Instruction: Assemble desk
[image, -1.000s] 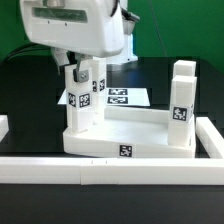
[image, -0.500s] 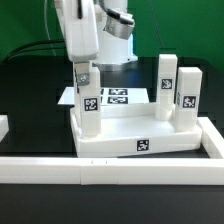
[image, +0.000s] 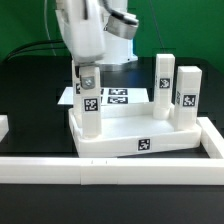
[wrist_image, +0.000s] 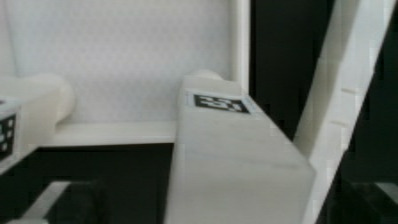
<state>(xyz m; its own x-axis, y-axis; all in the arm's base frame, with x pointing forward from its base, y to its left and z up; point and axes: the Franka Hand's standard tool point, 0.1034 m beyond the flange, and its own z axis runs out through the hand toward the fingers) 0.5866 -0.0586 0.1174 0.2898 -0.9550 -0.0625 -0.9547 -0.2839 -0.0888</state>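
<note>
- The desk tabletop (image: 135, 135) lies upside down on the black counter (image: 30, 100), its front wall close behind the long white border rail (image: 110, 170) at the counter's front edge; a marker tag sits on that front wall.
- Four square white legs stand upright in the tabletop's corner sockets: a rear leg (image: 88, 100) and a front leg toward the exterior view's left, and two more, a rear leg (image: 165, 85) and a front leg (image: 187, 95), on the exterior view's right side.
- The claw (image: 86, 68) hangs straight over a left leg, its fingers (image: 79, 74) flanking the leg's top; the jaws look parted, though I cannot tell whether the pads touch the leg.
- In the wrist view, a tagged leg (wrist_image: 240, 160) rises close to the lens, with the tabletop's inner floor (wrist_image: 125, 60) behind it.
- The marker board (image: 118, 97) lies flat on the counter behind the tabletop.
</note>
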